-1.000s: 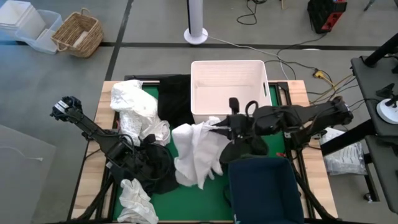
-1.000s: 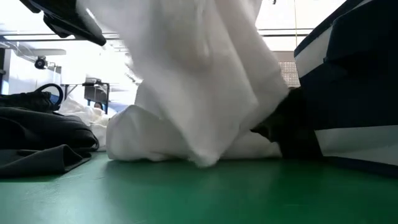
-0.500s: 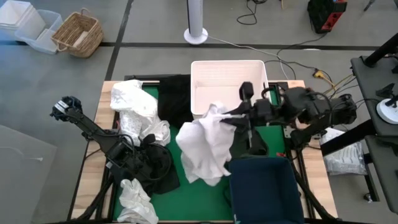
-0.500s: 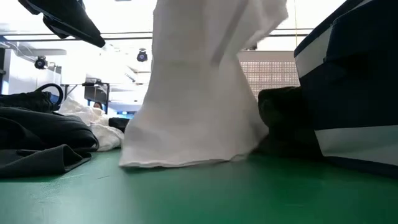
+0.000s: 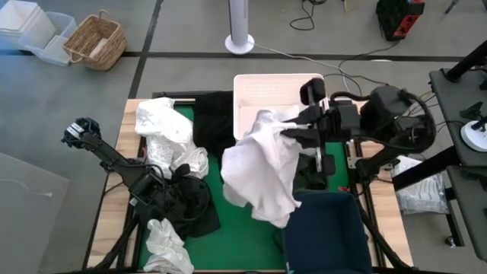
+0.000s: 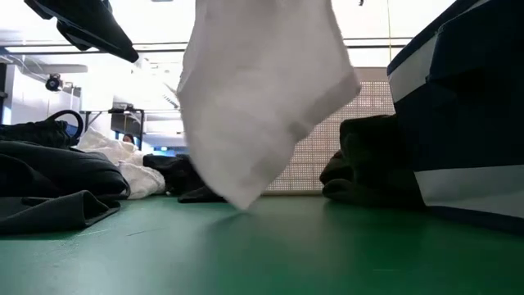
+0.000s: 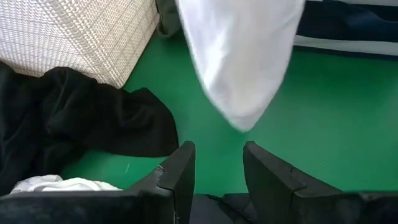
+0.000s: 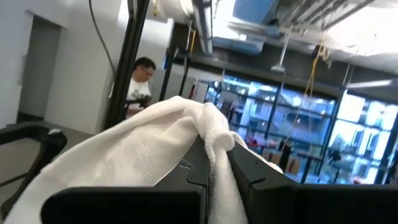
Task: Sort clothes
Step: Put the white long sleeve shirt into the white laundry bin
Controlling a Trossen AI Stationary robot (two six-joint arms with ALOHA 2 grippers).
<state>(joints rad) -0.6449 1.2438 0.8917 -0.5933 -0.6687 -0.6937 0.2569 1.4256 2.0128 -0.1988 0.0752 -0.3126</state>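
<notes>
- The right end effector (image 5: 293, 131) was pinched shut on a white garment (image 5: 259, 171), holding it up off the worktop (image 5: 243, 236) at the front edge of the white bin (image 5: 278, 103).
- In the right wrist view the cloth (image 8: 143, 155) was bunched between the two dark fingers (image 8: 193, 168), which pressed together on it.
- In the low view the hanging garment (image 6: 254, 106) had its lowest corner just above the green mat, apart from it as far as could be told.
- The left end effector (image 7: 214, 171) waited low at the left front of the worktop, its fingers slightly spread and holding nothing; beneath and beside it lay a black garment (image 5: 190, 205).
- Judged from how things lay, sorting was at an early stage: the white bin looked empty inside, and the dark fabric bin (image 5: 327, 232) at the front right showed nothing that could be made out in it.
- Left to sort: a white heap (image 5: 167, 137) at the left rear, a black garment (image 5: 213, 122) beside the white bin, a small white piece (image 5: 167, 243) at the front left, and a dark piece (image 5: 312, 175) between the two bins.
- The step in hand seemed to be carrying the white garment over to the white bin; release was not yet done.
</notes>
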